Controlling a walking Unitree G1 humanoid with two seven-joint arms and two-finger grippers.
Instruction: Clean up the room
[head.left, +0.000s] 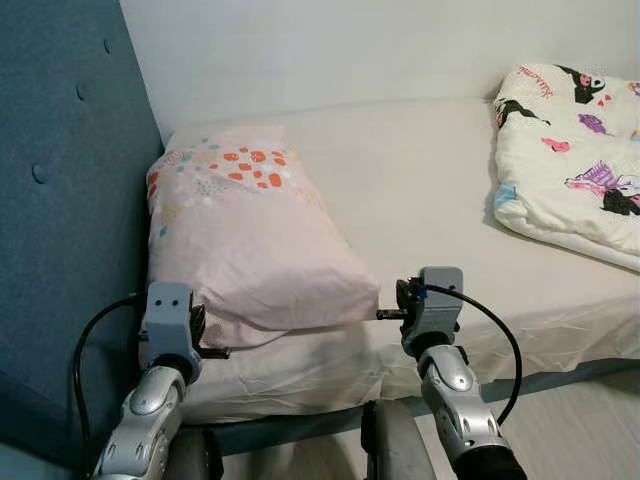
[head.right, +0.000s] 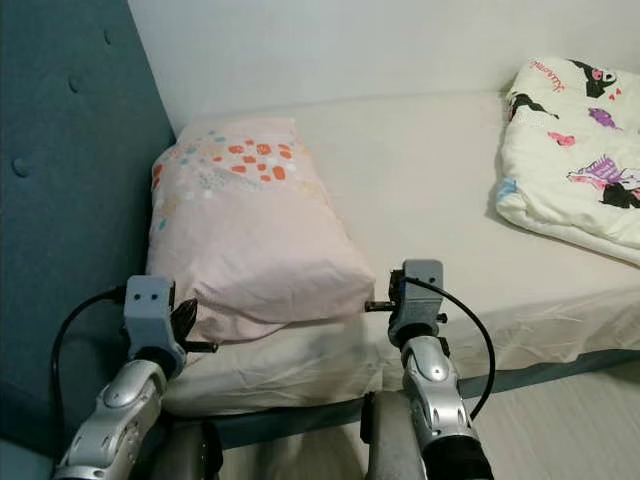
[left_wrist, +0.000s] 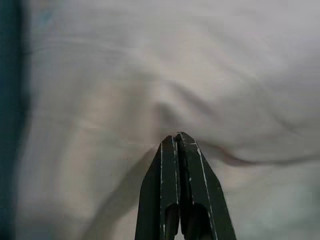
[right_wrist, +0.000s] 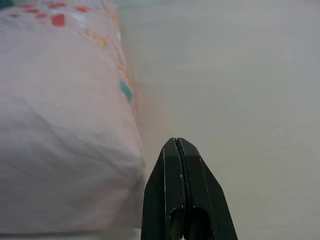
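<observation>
A pink pillow (head.left: 250, 230) with orange and teal spots lies at the head of the bed, against the teal headboard (head.left: 60, 200). My left gripper (head.left: 199, 327) is at the pillow's near left corner; in its wrist view the fingers (left_wrist: 170, 170) are shut, with the tip against the pale fabric at a crease. My right gripper (head.left: 407, 296) hovers just off the pillow's near right corner, over the cream sheet (head.left: 420, 190). It is shut too (right_wrist: 176, 142), with nothing between its fingers. The pillow (right_wrist: 60, 125) lies beside it.
A folded white quilt (head.left: 575, 150) with cartoon prints lies on the bed at the far right. A white wall (head.left: 350, 50) runs behind the bed. The mattress edge (head.left: 330, 370) is right in front of me, with pale floor (head.left: 580, 430) at the lower right.
</observation>
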